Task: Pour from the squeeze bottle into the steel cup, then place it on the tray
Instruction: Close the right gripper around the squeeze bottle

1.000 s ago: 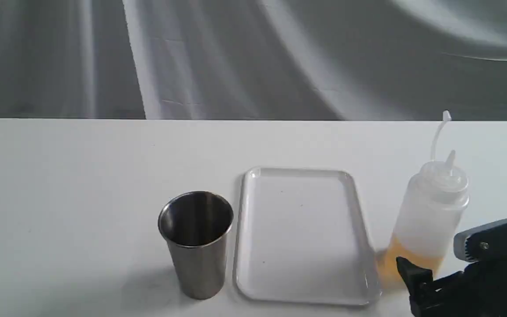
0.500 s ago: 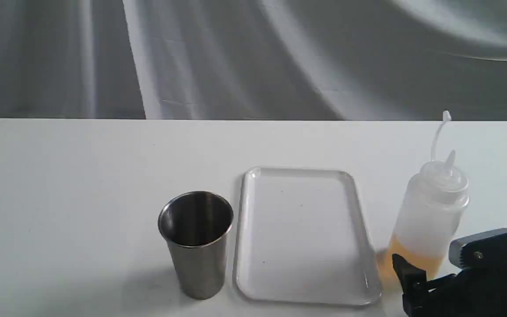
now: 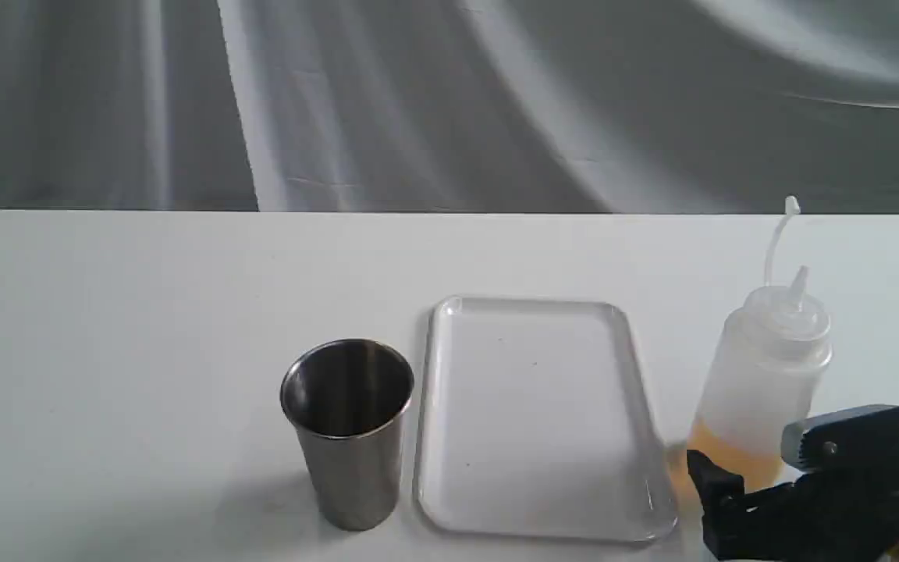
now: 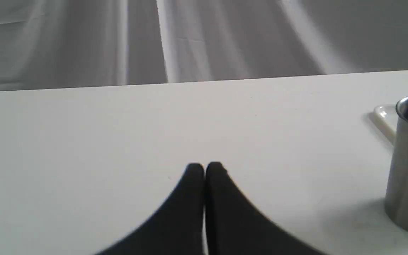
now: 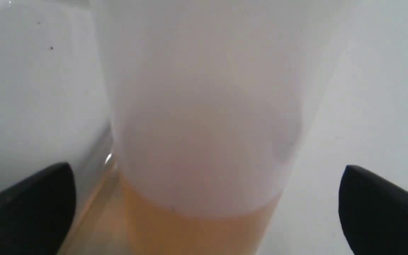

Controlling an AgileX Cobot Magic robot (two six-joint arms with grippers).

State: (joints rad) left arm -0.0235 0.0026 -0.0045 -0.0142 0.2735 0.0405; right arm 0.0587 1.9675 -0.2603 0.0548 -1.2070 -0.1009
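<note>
Claw (image 3: 750,460) on the right arm is gaping wide, straddling the base of the translucent whitish soft-plastic squeeze bottle (image 3: 765,382), with gaps showing on both sides and nothing gripped. Bottle is standing upright on the white table (image 3: 145,312), holding amber liquid low down, just right of the flat white rectangular plastic tray (image 3: 535,414). Shiny stainless-steel cup (image 3: 350,429) is standing just left of the tray. Left claw (image 4: 204,168) is sitting fully closed and empty, apart from the cup.

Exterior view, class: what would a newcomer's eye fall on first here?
Probably the squeeze bottle at the far right, amber liquid pooled in its base, with the open right gripper straddling it low down, not yet closed. Next, the shiny steel cup standing left of the empty white tray.
</note>
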